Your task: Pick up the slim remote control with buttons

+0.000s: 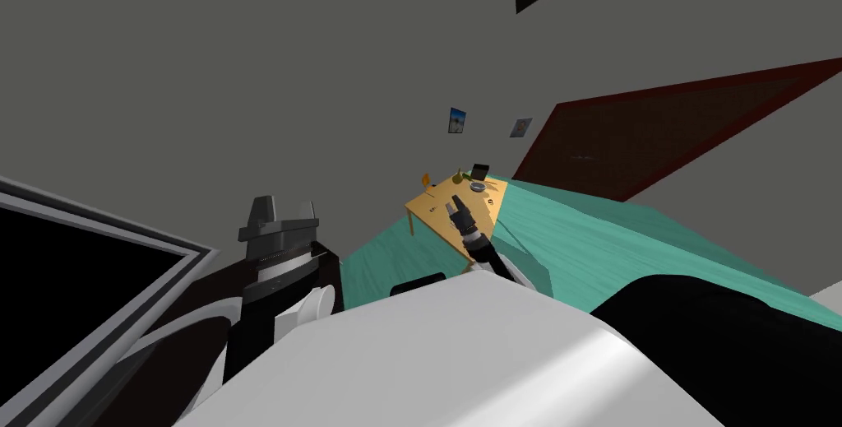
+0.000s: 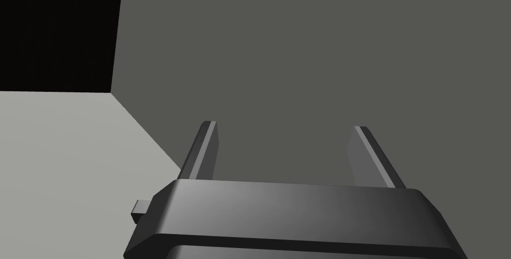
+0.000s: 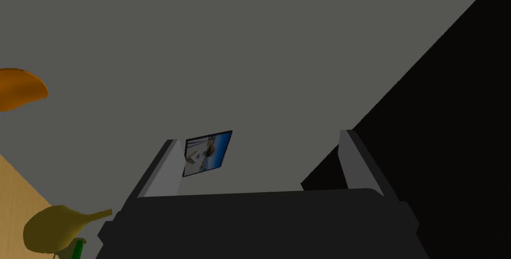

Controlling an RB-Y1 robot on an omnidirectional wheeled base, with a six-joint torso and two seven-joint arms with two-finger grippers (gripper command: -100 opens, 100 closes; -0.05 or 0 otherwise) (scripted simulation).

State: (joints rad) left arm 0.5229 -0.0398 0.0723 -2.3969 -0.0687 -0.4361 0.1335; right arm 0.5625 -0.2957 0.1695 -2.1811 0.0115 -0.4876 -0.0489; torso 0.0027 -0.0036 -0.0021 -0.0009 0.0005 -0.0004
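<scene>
A small wooden table [image 1: 436,206] stands ahead beside a teal surface [image 1: 592,233]. Several small things lie on the table, among them a flat grey-dark piece [image 1: 477,187]; I cannot tell which is the remote. My right gripper [image 1: 451,202] reaches out over the table's middle. In the right wrist view the right gripper [image 3: 259,143] stands open with nothing between its fingers and points up at the wall, past a yellow pear-shaped thing [image 3: 50,226] and the table edge [image 3: 17,196]. My left gripper [image 1: 282,210] is raised near my chest; in its wrist view the left gripper [image 2: 284,129] is open and holds nothing.
On the table's far end stand a dark box [image 1: 480,171], a yellow thing [image 1: 457,177] and an orange thing [image 1: 426,178]. A dark red panel [image 1: 658,134] lies beyond the teal surface. A black-paned frame [image 1: 74,282] is at my left.
</scene>
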